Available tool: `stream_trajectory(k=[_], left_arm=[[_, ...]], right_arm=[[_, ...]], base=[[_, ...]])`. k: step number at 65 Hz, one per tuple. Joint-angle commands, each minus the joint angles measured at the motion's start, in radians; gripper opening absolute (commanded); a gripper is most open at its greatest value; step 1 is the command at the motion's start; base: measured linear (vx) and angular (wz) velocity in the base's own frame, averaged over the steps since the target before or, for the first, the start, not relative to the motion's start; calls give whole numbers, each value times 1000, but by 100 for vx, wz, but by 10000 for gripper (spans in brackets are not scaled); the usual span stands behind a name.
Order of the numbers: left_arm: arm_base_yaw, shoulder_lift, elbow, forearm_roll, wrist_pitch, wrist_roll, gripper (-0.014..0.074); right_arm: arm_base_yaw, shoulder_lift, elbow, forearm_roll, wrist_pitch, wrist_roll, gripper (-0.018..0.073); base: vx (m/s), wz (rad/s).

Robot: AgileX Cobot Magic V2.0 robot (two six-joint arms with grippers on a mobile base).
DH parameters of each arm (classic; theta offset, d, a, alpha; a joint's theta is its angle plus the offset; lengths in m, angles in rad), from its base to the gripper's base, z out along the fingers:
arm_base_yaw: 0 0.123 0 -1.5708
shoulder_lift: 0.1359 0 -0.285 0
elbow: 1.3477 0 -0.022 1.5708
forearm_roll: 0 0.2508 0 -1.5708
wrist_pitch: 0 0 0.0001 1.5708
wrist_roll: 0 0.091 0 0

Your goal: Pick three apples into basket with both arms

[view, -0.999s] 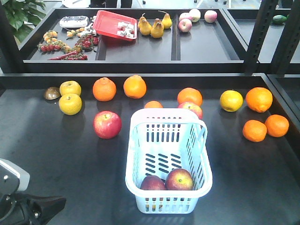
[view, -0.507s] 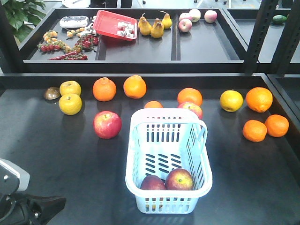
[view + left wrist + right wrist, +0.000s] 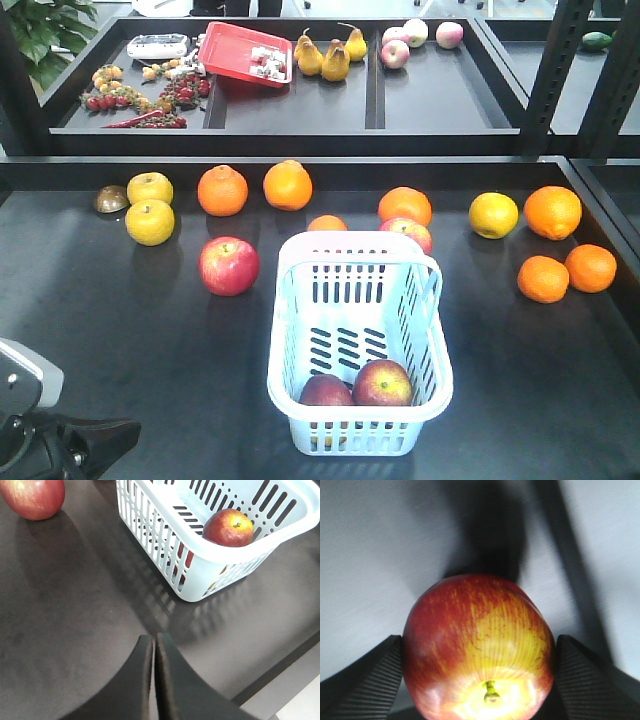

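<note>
The pale blue basket [image 3: 430, 330] stands at the table's front middle with two apples inside, one dark [image 3: 325, 391] and one red-yellow [image 3: 382, 382]. A red apple [image 3: 229, 265] lies on the table to the basket's left, and another apple [image 3: 408, 233] shows partly behind the basket. My left gripper [image 3: 154, 637] is shut and empty, low over the table to the basket's [image 3: 250, 550] front left, at the front view's bottom left [image 3: 120, 435]. My right gripper [image 3: 477, 645] is shut on a red-yellow apple [image 3: 480, 645], stem towards the camera; it is out of the front view.
Oranges [image 3: 222, 190] and yellow fruits [image 3: 149, 221] lie along the table's back and right side. A raised shelf behind holds a red tray [image 3: 243, 52], pears and small fruits. Black posts [image 3: 550, 80] stand at the right.
</note>
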State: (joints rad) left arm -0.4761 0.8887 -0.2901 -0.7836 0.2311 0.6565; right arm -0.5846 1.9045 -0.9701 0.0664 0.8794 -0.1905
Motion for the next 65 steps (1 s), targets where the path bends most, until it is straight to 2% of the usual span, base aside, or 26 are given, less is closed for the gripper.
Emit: stream_trajectory(k=[1,8,16,23,30,41,47,56,65], left_arm=[[0,-8,-24,-21,-39,-8,-7],[0,-8,-24,-21,-39,-8,-7],[0,-8,-24,-21,-39,-8,-7],[0,-8,-24,-21,-39,-8,-7],[0,-8,-24,-21,-39,-8,-7],[0,-8,-24,-21,-39,-8,-7],[0,-8,-24,-21,-39,-8,-7],[0,-8,-24,-21,-39,-8,-7],[0,-8,-24,-21,-40,-8,-7]], right_arm=[[-5,-101,-23,87,24,-79,71],[-5,-177,-23,198,19,-151,-13],[0,-274,-23,342,29,-249,-5],[47,-385,-23,469,39,-341,0],[144,-501,-23,540,43,-355,3],[381,-635,-23,626,40,-397,8],[516,-670,-21,641,0,-391,10],[661,-656,-21,641,-56,-353,13],[795,-608,-21,640,-125,-362,35]], base=[[0,0],[0,0],[0,0],[0,0],[0,0],[0,0],[0,0],[0,0],[0,0]])
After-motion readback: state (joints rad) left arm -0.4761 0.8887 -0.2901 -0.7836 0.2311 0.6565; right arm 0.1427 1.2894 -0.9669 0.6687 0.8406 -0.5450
